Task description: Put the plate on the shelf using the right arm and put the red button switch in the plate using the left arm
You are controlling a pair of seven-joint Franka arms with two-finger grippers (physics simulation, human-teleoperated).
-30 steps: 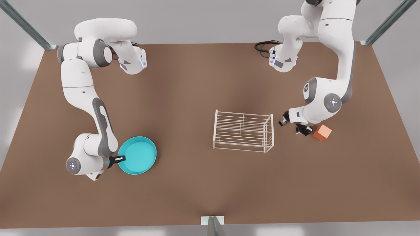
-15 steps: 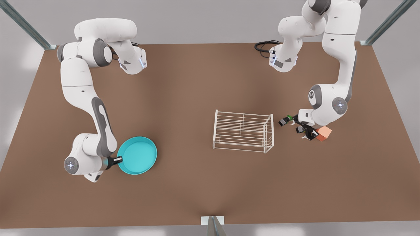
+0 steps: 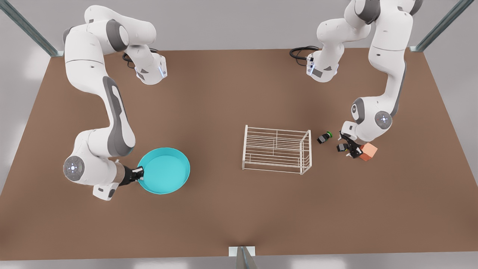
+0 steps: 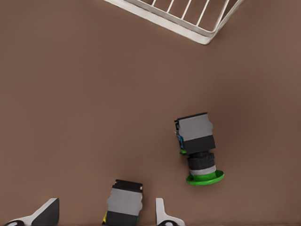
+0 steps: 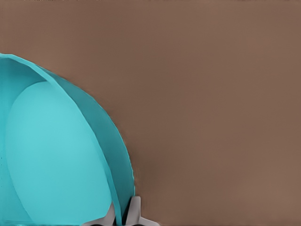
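Note:
The turquoise plate (image 3: 166,170) hangs tilted just above the table at the front view's left, and my right gripper (image 3: 139,173) is shut on its near rim. In the right wrist view its fingertips (image 5: 124,214) pinch the plate's rim (image 5: 94,122). The white wire shelf (image 3: 276,149) stands mid-table with nothing on it. At the front view's right my left gripper (image 3: 349,149) is open. Its fingers (image 4: 162,212) stand on either side of the red button switch's black body (image 4: 123,205), whose cap is cut off by the frame edge.
A black switch with a green cap (image 3: 325,137) lies on its side between the shelf's corner (image 4: 188,14) and my left gripper; the green-capped switch (image 4: 197,146) is apart from the fingers. An orange-red cube (image 3: 368,151) sits right behind that gripper.
My right gripper has raised the plate and carried it toward the front view's right. My left gripper has drawn away from the green-capped switch toward the cube, over the other switch.

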